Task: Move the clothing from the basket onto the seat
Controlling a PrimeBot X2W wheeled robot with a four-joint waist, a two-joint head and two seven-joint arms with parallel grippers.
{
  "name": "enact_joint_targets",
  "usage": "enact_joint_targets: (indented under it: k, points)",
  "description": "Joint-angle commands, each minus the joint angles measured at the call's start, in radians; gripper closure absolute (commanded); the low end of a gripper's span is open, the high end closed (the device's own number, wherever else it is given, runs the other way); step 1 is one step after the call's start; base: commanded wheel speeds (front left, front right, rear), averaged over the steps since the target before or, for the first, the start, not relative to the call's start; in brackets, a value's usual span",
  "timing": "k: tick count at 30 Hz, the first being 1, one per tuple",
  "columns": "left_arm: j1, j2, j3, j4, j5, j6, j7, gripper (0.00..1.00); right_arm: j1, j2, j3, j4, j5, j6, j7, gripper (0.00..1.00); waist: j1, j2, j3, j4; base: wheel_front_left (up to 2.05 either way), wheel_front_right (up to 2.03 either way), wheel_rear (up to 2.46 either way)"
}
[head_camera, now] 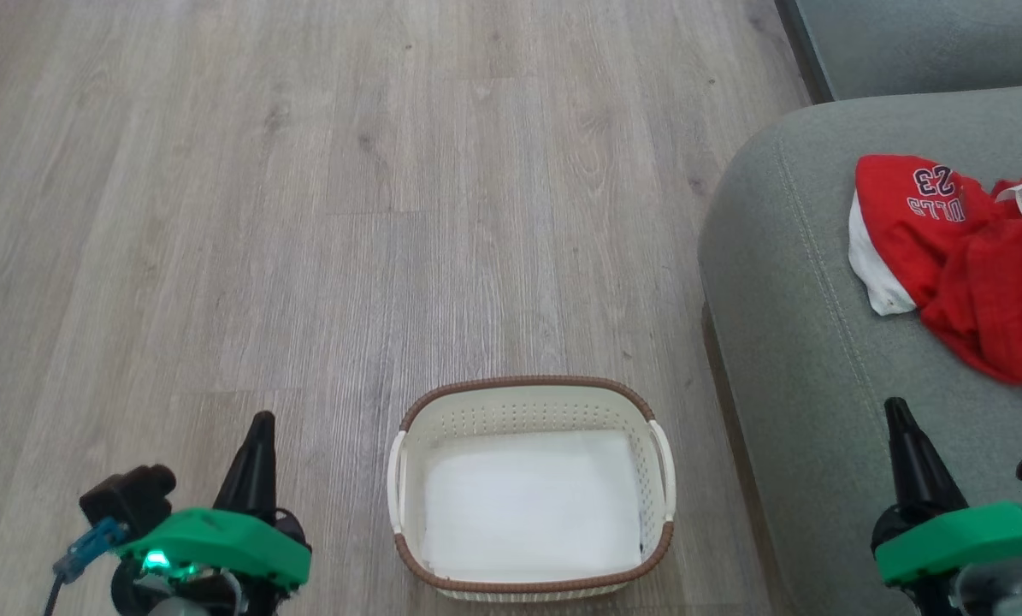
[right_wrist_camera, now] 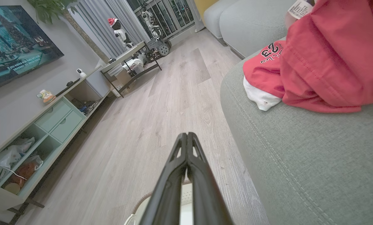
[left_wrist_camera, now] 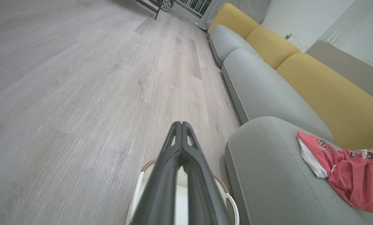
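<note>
Basket (head_camera: 528, 412) on floor, nothing inside; clothing (head_camera: 972, 257) heaped on seat (head_camera: 801, 359) near rounded corner; left gripper (head_camera: 260, 423), right gripper (head_camera: 895, 412) fingers together, holding nothing. Judged: transfer not done; grasp still called for.

Head view looks down; 2 wrist views low, forward; all 3 share seat (head_camera: 801, 359).

The red clothing (head_camera: 972, 257) bears "23" and "ULLS" in dark lettering, upside down in the head view.
</note>
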Motion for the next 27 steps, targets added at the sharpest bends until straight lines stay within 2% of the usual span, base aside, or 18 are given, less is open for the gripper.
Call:
enact_joint_targets:
  k: [1,27]
  points:
    - [-0.057,-0.001,0.026,-0.026,-0.025,-0.009,0.006,1.00,-0.056,-0.004,-0.010,-0.026,0.025,0.000,0.003,1.00,0.0000,0.0000,0.000,0.000,0.00,0.00,0.00]
    - [-0.071,-0.029,0.116,-0.018,-0.294,-0.048,0.087,1.00,-0.098,0.036,-0.034,0.011,0.293,0.000,0.072,1.00,0.0000,0.0000,-0.001,0.001,0.00,0.00,0.00]
